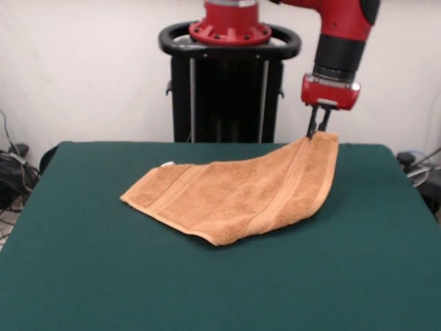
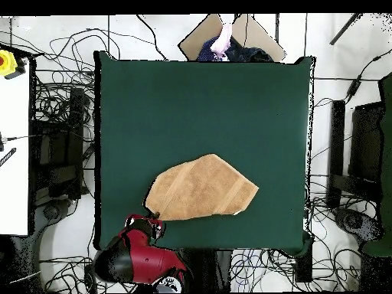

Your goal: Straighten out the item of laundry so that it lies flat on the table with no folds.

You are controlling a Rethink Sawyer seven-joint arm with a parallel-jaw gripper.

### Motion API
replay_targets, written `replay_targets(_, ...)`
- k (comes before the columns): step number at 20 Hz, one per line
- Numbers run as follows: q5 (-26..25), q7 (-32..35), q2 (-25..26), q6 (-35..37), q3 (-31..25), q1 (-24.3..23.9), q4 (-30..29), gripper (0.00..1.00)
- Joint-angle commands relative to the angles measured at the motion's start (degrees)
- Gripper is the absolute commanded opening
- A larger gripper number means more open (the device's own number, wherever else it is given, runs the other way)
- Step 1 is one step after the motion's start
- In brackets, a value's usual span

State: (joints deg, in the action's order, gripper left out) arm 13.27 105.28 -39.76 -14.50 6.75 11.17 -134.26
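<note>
Tan-orange towel (image 1: 238,196) lies on the dark green table (image 1: 83,276), crumpled and folded over itself, not flat. In the front view one corner of it is lifted off the surface near the table's far edge, toward the far right corner, and the cloth slopes down from that raised corner to the rest of the towel, which rests on the table around the middle. Gripper (image 1: 318,129) sits right at that raised corner, its thin dark fingers (image 1: 313,124) close together and pinched on the towel's edge; red wrist block directly above, arm (image 1: 341,31) coming down from the top right. Two woven bands visible: one runs down the lifted right part, one crosses the low left part. Small white tag (image 1: 168,164) pokes out at the towel's far left edge. Near edge of the towel curls over itself, showing a fold at the lowest point. Overhead view: towel (image 2: 203,187) is an irregular many-sided shape, closer to the table edge on the robot's side than to the opposite edge, roughly central between the two side edges; a pale strip shows along one edge of it. Arm (image 2: 142,256) overlaps the table's edge beside the towel's corner; gripper itself hard to make out there. A cardboard box with cloth items in it shows partly at the table's opposite edge. Cables (image 2: 57,99) litter the floor around the table.
</note>
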Motion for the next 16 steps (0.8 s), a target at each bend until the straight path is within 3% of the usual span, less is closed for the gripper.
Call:
replay_targets(1,2.12,13.28,0.27,2.75,-3.21,-0.61,0.37,0.00)
replay_targets(7,2.68,11.31,-6.34,10.98,-0.93,0.09,0.14,0.00)
replay_targets(16,2.65,12.28,-6.41,11.84,-1.43,0.77,0.93,0.00)
